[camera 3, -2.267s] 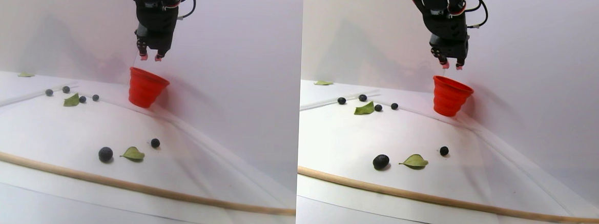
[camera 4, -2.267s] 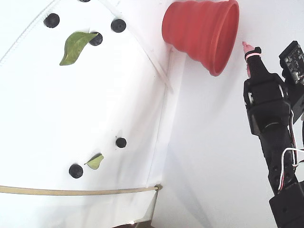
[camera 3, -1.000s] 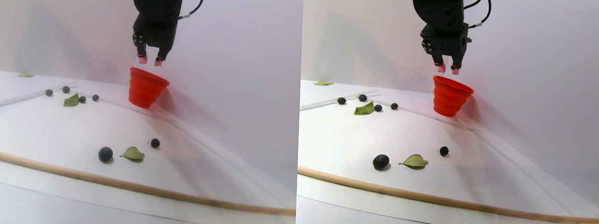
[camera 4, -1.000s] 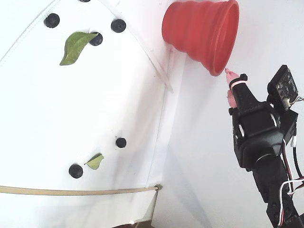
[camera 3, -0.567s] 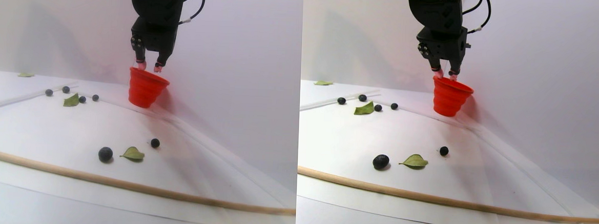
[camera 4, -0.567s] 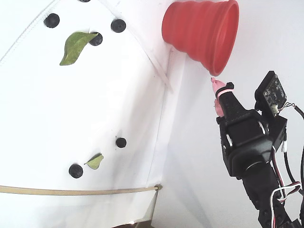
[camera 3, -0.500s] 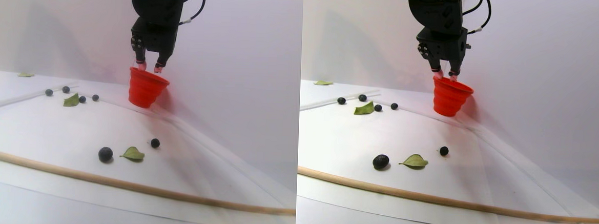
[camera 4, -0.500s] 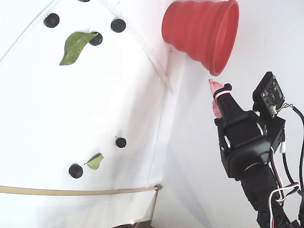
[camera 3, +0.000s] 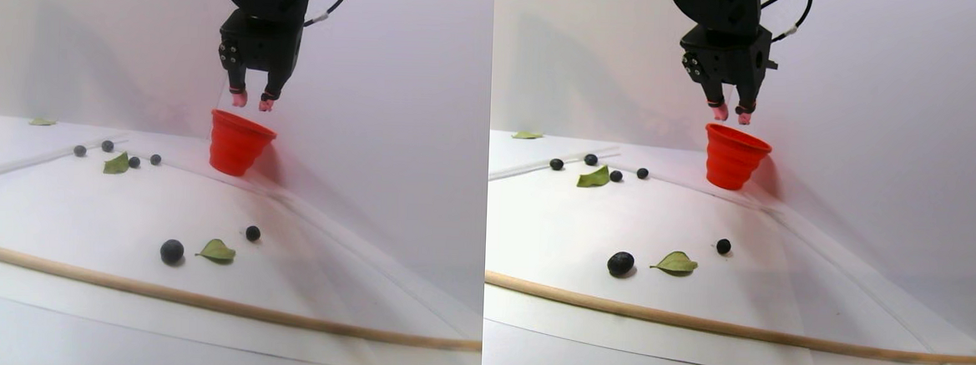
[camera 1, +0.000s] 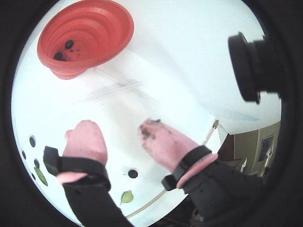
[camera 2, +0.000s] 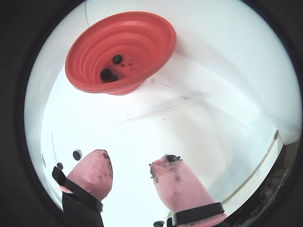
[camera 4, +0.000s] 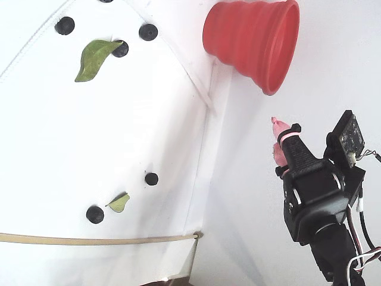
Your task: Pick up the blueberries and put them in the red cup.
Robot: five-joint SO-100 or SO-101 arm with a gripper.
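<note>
The red cup [camera 2: 118, 52], upper left in a wrist view, is bright orange-red with ribbed rings. Blueberries [camera 2: 110, 73] inside are blue-black. The gripper [camera 2: 131, 176] has pink fingertips [camera 2: 177, 187] smudged dark, on a black body. Green leaves [camera 4: 94, 56] lie on white paper [camera 4: 89, 131].

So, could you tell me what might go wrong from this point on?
The gripper is open and empty close to the red cup, so a careless swing could tip it and spill the berries inside. Its fingertips look smeared with dark residue, which may make the next blueberry stick. That one lies near a green leaf, which could be pinched too.
</note>
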